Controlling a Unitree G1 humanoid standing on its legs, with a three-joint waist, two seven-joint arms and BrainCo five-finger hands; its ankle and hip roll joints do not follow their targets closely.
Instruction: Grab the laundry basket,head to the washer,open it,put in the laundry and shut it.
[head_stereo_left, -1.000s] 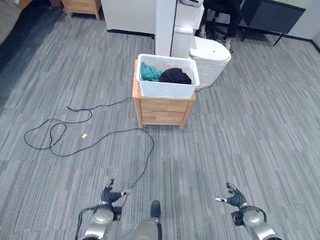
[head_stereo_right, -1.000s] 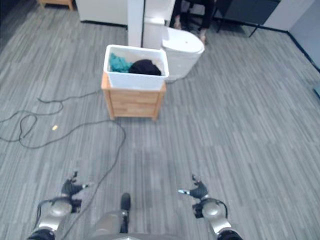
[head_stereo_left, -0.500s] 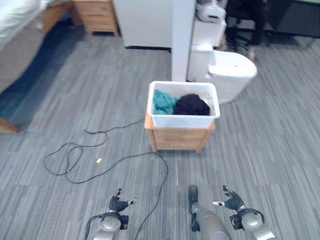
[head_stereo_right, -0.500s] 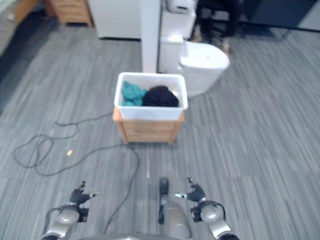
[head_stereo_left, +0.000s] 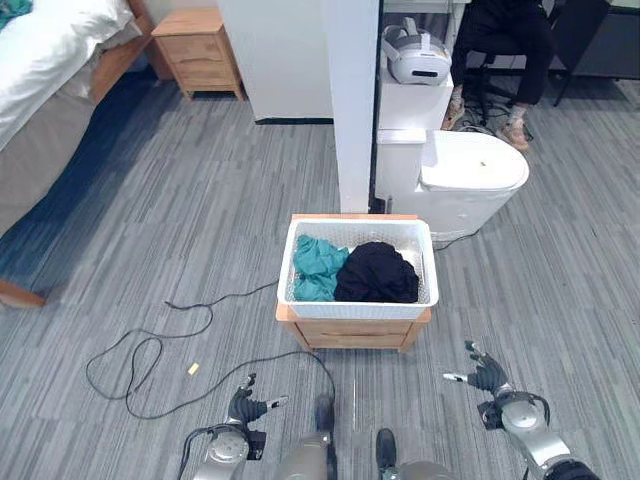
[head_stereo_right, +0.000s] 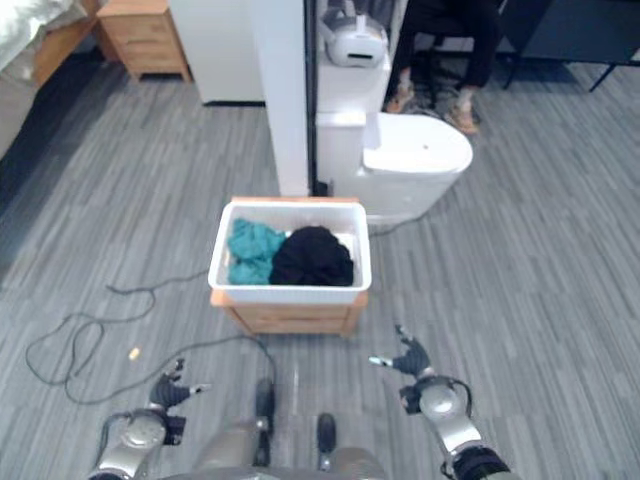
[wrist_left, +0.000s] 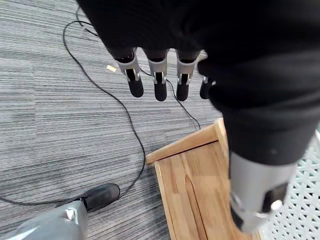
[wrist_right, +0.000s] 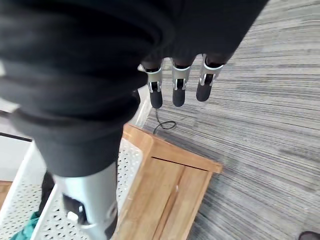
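Approach is what is changing here: across the last second the whole view is sliding as the robot walks forward, so the white laundry basket (head_stereo_left: 358, 275) is sitting lower and nearer in both eye views, and a bed (head_stereo_left: 50, 60) and a wooden nightstand (head_stereo_left: 200, 48) are now coming into sight at the far left. Going left to right, a black cable (head_stereo_left: 150, 350) is looping over the grey floor (head_stereo_left: 150, 220), with a small yellow scrap (head_stereo_left: 193, 369) lying beside it. The left robot hand (head_stereo_left: 243, 409) is hanging low, its fingers (wrist_left: 157, 82) straight and relaxed, gripping nothing. Ahead, the basket is resting on a low wooden bench (head_stereo_left: 352, 332), holding a teal garment (head_stereo_left: 318, 266) beside a black garment (head_stereo_left: 376, 273). Behind it a white pillar (head_stereo_left: 352, 100) is rising, with a white toilet (head_stereo_left: 455, 183) just beyond, a white headset (head_stereo_left: 415, 57) on a surface above it, and a seated person (head_stereo_left: 500, 60) further back. The right robot hand (head_stereo_left: 485, 377) is likewise spread and empty, its fingers (wrist_right: 177, 82) hanging straight past the bench corner. Both hands are flanking the bench but not yet touching the basket, so the grab seems about to begin; the walk, loading and closing are all still waiting.
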